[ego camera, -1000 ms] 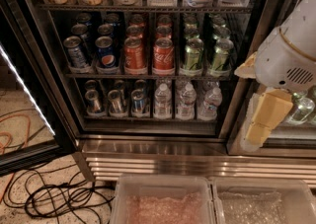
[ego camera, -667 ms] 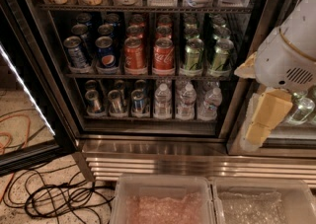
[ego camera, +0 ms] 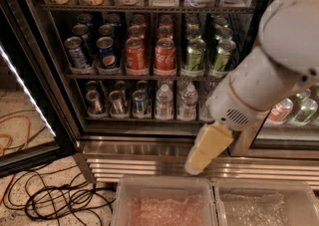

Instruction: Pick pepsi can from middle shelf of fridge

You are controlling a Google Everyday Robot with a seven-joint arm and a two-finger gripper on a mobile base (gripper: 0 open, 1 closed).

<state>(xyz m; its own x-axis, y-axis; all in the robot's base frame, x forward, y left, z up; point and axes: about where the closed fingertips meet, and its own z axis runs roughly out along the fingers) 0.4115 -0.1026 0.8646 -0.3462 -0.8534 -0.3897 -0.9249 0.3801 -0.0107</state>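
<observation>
My gripper (ego camera: 198,159) has swung left, below the middle shelf (ego camera: 144,76); the pepsi can (ego camera: 107,53) sits untouched in the fridge (ego camera: 149,146). Whether its fingers are apart or together, I cannot tell.

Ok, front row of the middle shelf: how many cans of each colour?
Pale silver-blue patterned can: 1
Deep blue pepsi can: 1
Red soda cans: 2
Green soda cans: 2
Total: 6
Yellowish gripper hangs low by the steel fridge base.

Blue pepsi can (ego camera: 106,53); yellow claw (ego camera: 194,164) before grille (ego camera: 129,166)
</observation>
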